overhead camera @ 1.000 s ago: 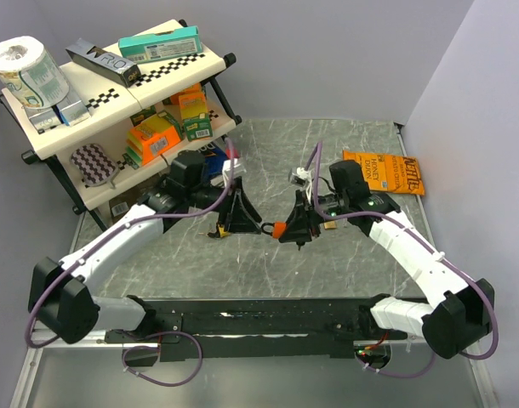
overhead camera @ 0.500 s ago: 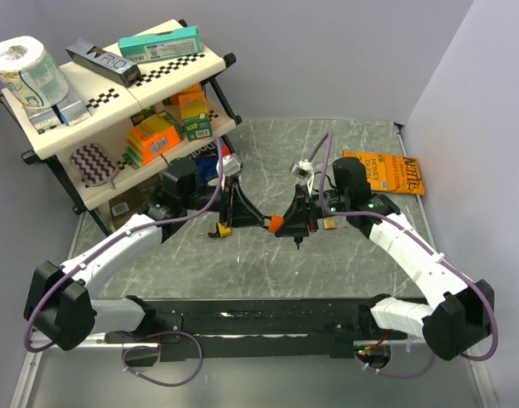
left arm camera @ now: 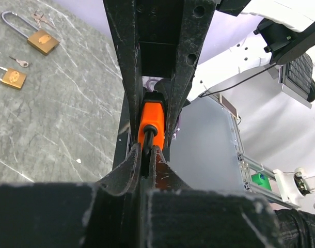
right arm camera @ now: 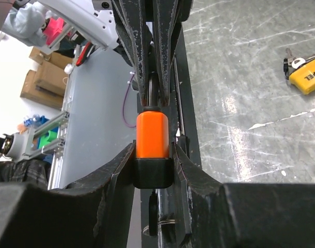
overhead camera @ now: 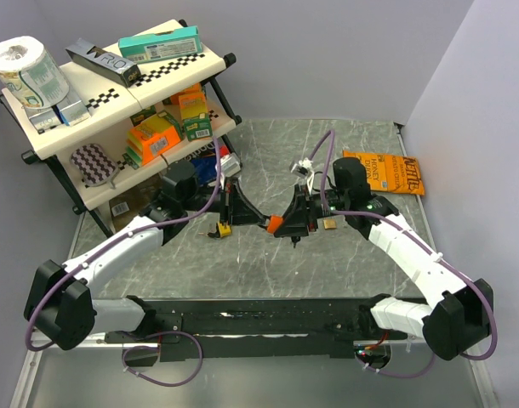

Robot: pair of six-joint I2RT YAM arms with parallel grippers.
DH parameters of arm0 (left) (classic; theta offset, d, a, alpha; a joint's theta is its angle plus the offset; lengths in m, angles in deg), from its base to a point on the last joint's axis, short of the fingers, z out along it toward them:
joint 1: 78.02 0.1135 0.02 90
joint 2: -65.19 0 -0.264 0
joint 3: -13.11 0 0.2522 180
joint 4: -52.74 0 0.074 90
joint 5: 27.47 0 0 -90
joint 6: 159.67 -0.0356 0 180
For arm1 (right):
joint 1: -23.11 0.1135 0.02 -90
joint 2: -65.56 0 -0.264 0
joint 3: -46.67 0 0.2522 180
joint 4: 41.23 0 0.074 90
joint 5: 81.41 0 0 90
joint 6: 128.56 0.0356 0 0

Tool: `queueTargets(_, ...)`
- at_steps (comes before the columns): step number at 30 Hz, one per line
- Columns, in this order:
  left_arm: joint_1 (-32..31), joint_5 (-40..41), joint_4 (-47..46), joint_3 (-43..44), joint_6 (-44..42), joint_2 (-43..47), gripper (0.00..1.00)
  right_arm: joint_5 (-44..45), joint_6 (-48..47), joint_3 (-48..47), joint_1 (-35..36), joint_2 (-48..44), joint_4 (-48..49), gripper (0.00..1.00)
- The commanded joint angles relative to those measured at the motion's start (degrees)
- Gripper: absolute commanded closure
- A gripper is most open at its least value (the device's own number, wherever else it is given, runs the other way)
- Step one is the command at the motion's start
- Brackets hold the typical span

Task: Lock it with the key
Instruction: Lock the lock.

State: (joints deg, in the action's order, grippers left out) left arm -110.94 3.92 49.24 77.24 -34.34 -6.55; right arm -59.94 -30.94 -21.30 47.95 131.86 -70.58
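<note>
An orange padlock [overhead camera: 275, 224] with a black base hangs above the table between both arms. My right gripper [right arm camera: 153, 155] is shut on its body [right arm camera: 152, 132], with one finger on each side of it. A dark key [right arm camera: 154, 209] with a wire ring sticks out below the black base. My left gripper [left arm camera: 145, 155] comes from the opposite side and is shut on the black shackle [left arm camera: 147, 146] at the top of the padlock [left arm camera: 151, 120]. In the top view the left gripper [overhead camera: 259, 223] meets the right gripper [overhead camera: 285, 226] at the padlock.
A yellow padlock [overhead camera: 224, 229] with keys lies on the marble table under the left arm. Two brass padlocks [left arm camera: 43, 41] [left arm camera: 13, 77] lie near the right arm. An orange snack packet [overhead camera: 383, 170] lies at the back right. A stocked shelf rack [overhead camera: 115, 110] stands at the back left.
My left gripper has reached in towards the padlock and closed from open onto its shackle. The right gripper has kept its hold on the body and risen slightly.
</note>
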Motion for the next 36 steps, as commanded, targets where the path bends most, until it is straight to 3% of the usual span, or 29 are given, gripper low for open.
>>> queueTargets(1,0.4,-1.68,-0.23,0.52,1.22,0.64,0.99,-1.78,-2.34,-2.21,-0.67,-1.79,-0.39,0.71)
queueTargets(3,2.16,-4.3,-2.69,-0.09,3.69,1.17,0.99,-1.87,-3.92,-2.82,-2.42,-1.79,-3.47,0.36)
queueTargets(7,2.78,-5.98,0.9,1.31,0.8,2.66,0.99,-2.13,-10.68,-3.53,-5.94,-1.97,-10.4,0.31)
queueTargets(11,2.78,-6.6,2.31,1.4,-0.52,3.1,0.99,-1.96,-19.2,-4.41,-7.44,-1.44,-17.44,0.42)
queueTargets(14,2.69,-6.34,3.28,1.31,-1.49,3.02,0.99,-2.75,-19.31,-4.5,-7.35,-1.44,-17.54,0.5)
queueTargets(27,2.69,-5.46,1.87,0.43,0.35,2.49,0.99,-2.05,-18.25,-4.41,-3.66,-1.44,-14.9,0.6)
queueTargets(28,2.69,-5.38,2.05,0.52,0.26,2.49,0.99,-1.96,-18.34,-4.23,-3.22,-1.53,-14.9,0.63)
queueTargets(29,2.69,-5.29,2.22,0.61,0.18,2.31,0.99,-1.52,-18.25,-3.97,-2.61,-1.79,-14.73,0.74)
queueTargets(33,2.69,-5.46,4.68,1.48,-1.23,2.4,0.99,-0.64,-19.13,-3.88,-2.69,-2.14,-15.77,1.0)
queueTargets(36,3.31,-5.64,6.61,2.71,-2.98,2.14,0.99,0.15,-20.62,-3.97,-2.78,-2.49,-17.71,1.0)
